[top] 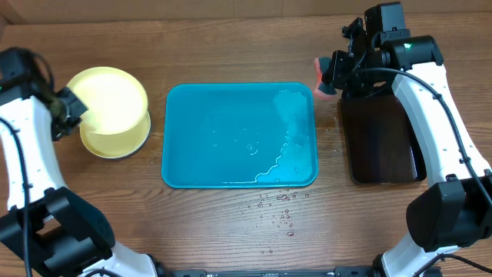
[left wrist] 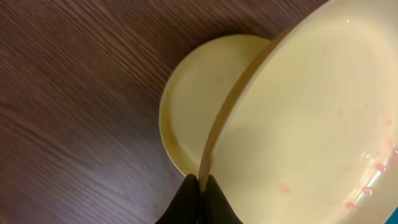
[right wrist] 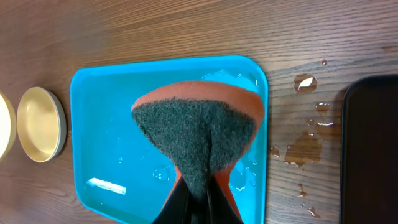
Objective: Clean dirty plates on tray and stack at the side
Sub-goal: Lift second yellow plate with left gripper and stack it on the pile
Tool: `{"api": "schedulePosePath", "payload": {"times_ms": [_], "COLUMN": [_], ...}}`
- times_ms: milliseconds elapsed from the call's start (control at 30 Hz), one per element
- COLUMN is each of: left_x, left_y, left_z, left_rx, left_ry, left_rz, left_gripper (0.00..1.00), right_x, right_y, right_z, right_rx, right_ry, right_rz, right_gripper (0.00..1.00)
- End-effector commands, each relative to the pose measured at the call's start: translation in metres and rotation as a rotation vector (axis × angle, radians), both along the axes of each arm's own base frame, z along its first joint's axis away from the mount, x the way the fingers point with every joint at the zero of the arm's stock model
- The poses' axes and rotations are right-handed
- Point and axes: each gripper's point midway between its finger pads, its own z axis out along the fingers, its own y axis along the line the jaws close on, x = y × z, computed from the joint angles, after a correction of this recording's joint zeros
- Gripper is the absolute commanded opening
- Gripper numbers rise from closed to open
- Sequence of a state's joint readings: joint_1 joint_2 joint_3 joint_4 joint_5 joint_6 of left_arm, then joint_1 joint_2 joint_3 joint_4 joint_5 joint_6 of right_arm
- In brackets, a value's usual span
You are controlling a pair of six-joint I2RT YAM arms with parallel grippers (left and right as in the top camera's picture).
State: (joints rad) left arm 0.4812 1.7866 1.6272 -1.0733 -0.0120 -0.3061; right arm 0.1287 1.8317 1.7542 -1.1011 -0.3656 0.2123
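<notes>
Left wrist: left end effector [left wrist: 200, 184] pinches yellow plate [left wrist: 311, 106] rim.

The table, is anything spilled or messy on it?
Yes. Water drops are splashed on the wooden table just outside the blue tray, and a puddle sits inside it. The tilted plate in the left gripper shows faint red smears.

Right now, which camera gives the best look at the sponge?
The right wrist view. The sponge fills the middle of it, dark scrubbing face and orange edge, pinched in the right pincer. Overhead it is only a small orange bit near the top right. The left wrist view does not show it.
</notes>
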Motion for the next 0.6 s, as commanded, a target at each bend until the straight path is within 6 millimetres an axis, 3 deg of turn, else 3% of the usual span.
{"api": "schedulePosePath", "payload": {"times_ms": [0, 200, 500, 533, 567], "left_x": [0.000, -0.009, -0.018, -0.019, -0.019], "left_y": [0.002, 0.017, 0.018, 0.018, 0.018], "left_z": [-0.026, -0.062, -0.114, -0.117, -0.119], "left_rx": [-0.088, -0.105, -0.147, -0.149, -0.148], "left_ry": [0.004, 0.047, 0.171, 0.181, 0.185], "left_rz": [-0.008, 0.036, 0.048, 0.041, 0.030], "left_gripper": [0.04, 0.04, 0.04, 0.06, 0.15], "right_x": [0.004, 0.002, 0.000, 0.000, 0.000], "right_y": [0.000, 0.000, 0.000, 0.000, 0.000], "right_z": [0.005, 0.004, 0.003, 0.003, 0.003], "right_rx": [0.002, 0.001, 0.000, 0.000, 0.000], "right_ry": [-0.022, -0.014, -0.007, -0.006, -0.004], "right_rz": [0.003, 0.003, 0.003, 0.003, 0.003], "right_gripper": [0.04, 0.04, 0.04, 0.04, 0.04]}}
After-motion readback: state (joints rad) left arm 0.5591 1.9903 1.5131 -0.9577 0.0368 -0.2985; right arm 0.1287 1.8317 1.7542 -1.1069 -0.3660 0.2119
